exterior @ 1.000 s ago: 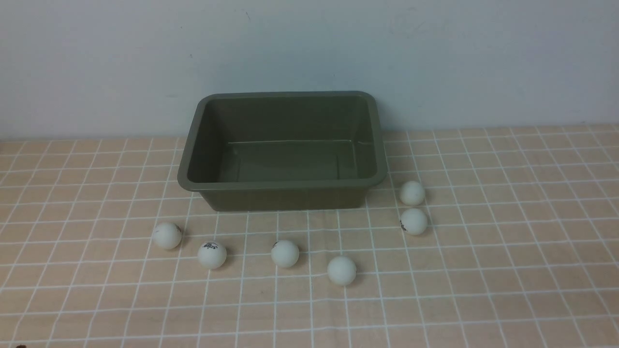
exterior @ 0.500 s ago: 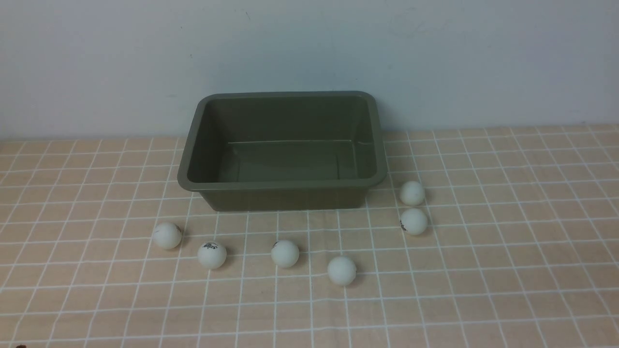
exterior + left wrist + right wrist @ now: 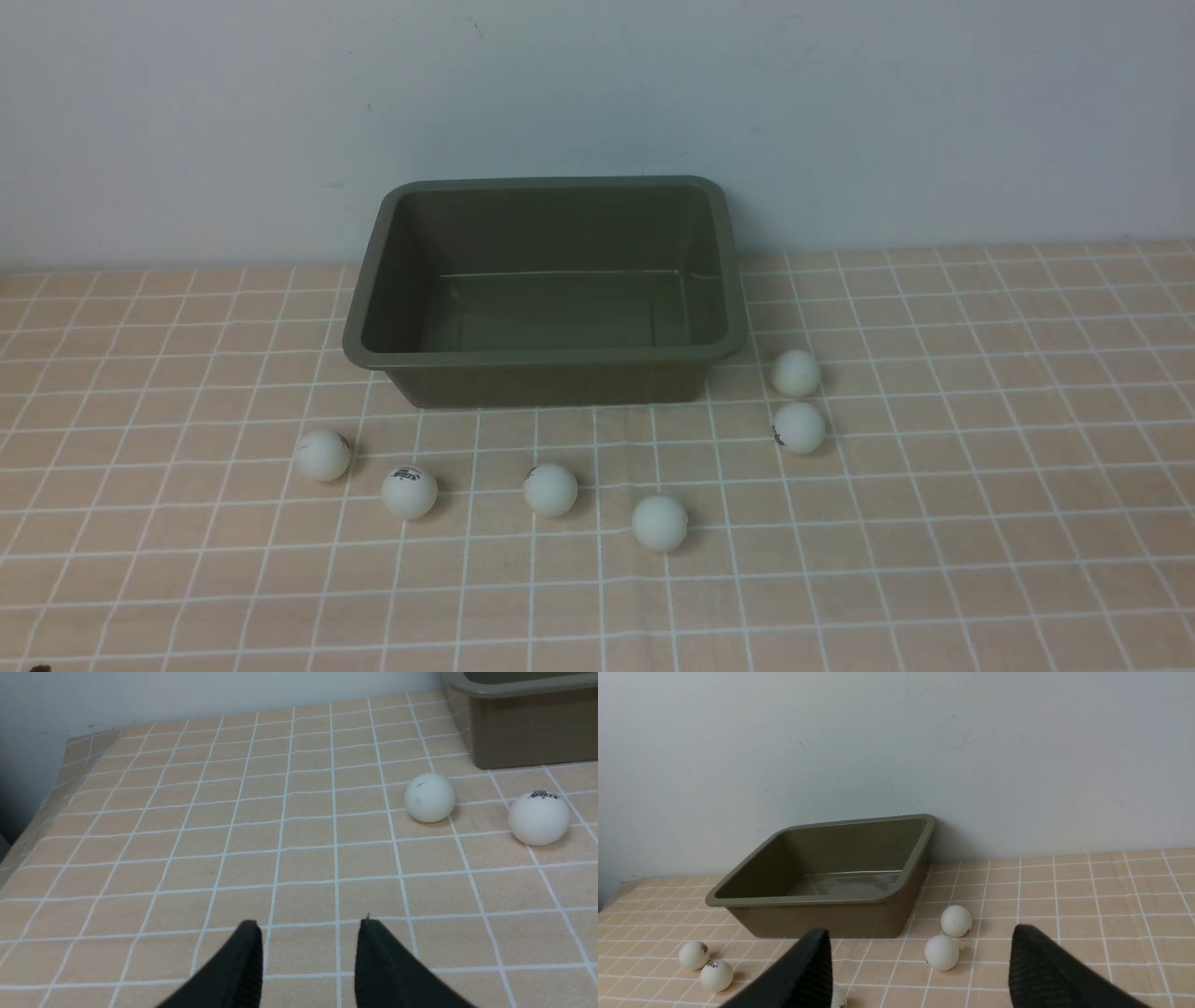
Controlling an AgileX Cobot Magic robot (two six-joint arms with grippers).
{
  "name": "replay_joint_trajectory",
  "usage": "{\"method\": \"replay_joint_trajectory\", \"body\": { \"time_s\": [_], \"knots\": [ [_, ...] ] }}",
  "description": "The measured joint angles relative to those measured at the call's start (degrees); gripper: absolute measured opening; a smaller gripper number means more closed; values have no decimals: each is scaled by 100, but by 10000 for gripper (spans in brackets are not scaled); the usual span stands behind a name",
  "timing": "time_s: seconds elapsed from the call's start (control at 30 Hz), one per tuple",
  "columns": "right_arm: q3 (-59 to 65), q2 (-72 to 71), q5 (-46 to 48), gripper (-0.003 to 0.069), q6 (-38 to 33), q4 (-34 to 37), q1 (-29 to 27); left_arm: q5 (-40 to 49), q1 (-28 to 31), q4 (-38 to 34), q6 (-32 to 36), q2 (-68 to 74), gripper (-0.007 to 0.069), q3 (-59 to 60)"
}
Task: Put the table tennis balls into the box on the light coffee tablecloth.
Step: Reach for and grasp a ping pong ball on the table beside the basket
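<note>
With twelve o'clock pointing straight away from the robot, the left jaws, seen in the left wrist view, stand partly apart over the light coffee tablecloth (image 3: 980, 467) and clamp nothing. The right jaws, seen in the right wrist view, gape wide with nothing held between them. All six table tennis balls (image 3: 550, 490) lie on the cloth that covers the desk, outside the box (image 3: 560, 383). The nearest ball (image 3: 660, 522), plain white, sits at five o'clock from the box's middle. A little farther lie the printed ball (image 3: 409, 493) at seven o'clock, its dark mark facing up, and the middle ball (image 3: 550, 490) at six o'clock, both apart from the box's front wall. The leftmost ball (image 3: 322, 455) lies at eight o'clock, near the printed one but not touching it. Off the box's near right corner, at four o'clock, rests the marked ball (image 3: 799, 427), and the farthest ball (image 3: 796, 372) sits just beside it at its twelve o'clock, close to the box's flared rim. The box stands upright, open side up, its back close to the pale wall (image 3: 597, 93)
</note>
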Motion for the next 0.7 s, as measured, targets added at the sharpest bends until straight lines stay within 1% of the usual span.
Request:
{"method": "replay_joint_trajectory", "body": {
  "time_s": [0.07,0.13,0.23,0.43,0.5,0.57,0.7],
  "knots": [
    [0,0,0,463,0,0,0,-124,0,-200,-123,0,224,7],
    [0,0,0,463,0,0,0,-419,0,-839,-417,0,224,11],
    [0,0,0,463,0,0,0,-587,0,-1491,-590,0,224,11],
    [0,0,119,463,0,0,0,-902,0,-2365,-652,0,224,11],
    [0,0,153,463,0,0,0,-1326,0,-2735,-652,0,224,11],
    [0,0,161,463,0,0,0,-1507,0,-2918,-652,0,224,-23],
    [0,0,165,463,0,-5,0,-778,0,-2982,-533,12,224,-606]
  ]
}}
